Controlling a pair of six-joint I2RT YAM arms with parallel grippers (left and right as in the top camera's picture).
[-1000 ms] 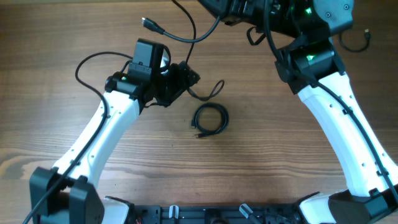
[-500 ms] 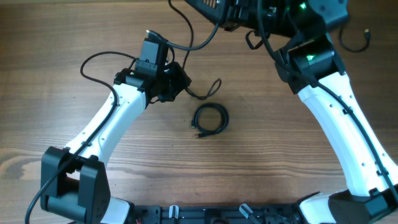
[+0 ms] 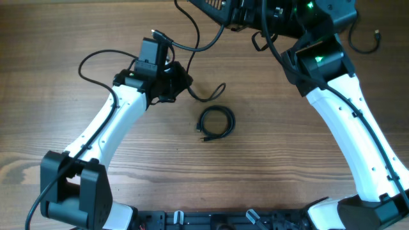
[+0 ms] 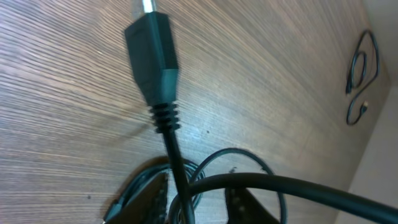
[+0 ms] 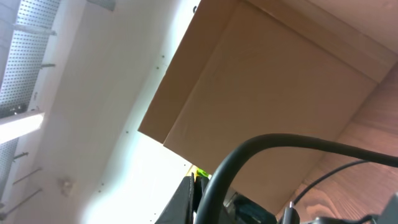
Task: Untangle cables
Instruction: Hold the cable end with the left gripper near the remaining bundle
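In the left wrist view one of the cables stands up close to the camera, a black plug (image 4: 152, 56) with a metal tip. Its cord runs down between the fingers of my left gripper (image 4: 198, 186), which is part open. Seen from overhead, that gripper (image 3: 182, 80) sits left of centre, with cable curves (image 3: 198, 45) leading toward the top edge. A thin loop (image 3: 220, 89) trails right of it. A small coiled cable (image 3: 216, 121) lies apart on the wood. My right gripper (image 5: 194, 180) is shut and raised, pointing off the table.
Another thin cable (image 3: 369, 39) lies at the far right by the right arm (image 3: 332, 108); the left wrist view shows it (image 4: 360, 74) near the table edge. A thick black arm wire (image 5: 261, 146) crosses the right wrist view. The left arm's wire (image 3: 96, 70) loops at the left.
My left gripper has narrowed around the cord and shifted slightly left. The plug has moved a little down, toward the wrist camera. The right arm and the coil have barely moved.
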